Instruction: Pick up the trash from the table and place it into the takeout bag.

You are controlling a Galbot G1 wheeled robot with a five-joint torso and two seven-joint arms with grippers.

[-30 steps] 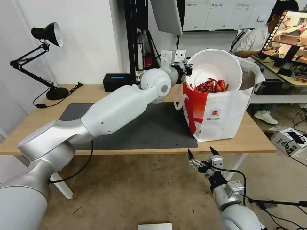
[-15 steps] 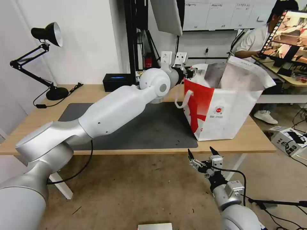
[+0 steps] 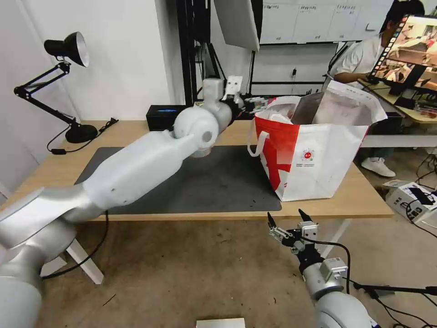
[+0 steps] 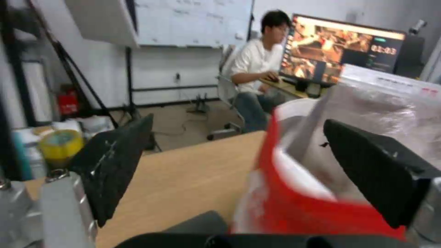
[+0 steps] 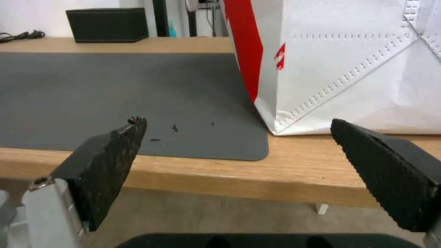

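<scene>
The left gripper (image 4: pixel 239 165) hangs above the far side of the table (image 3: pixel 136 132), its two black fingers (image 4: pixel 112 165) spread wide with nothing between them. Just beyond and to one side of its jaws stands the takeout bag (image 3: pixel 314 155), upright on the tabletop with its mouth open and its near corner just beside the dark grey mat (image 3: pixel 218 182); the red rim and a white loop handle (image 3: pixel 257 141) face the gripper.

The right gripper (image 5: pixel 257 165) waits just in front of the table's front edge, jaws also apart and empty, aimed at the bag's lower white panel and the mat's corner. A few dark crumbs (image 5: pixel 174 129) lie on the mat ahead of it.
</scene>
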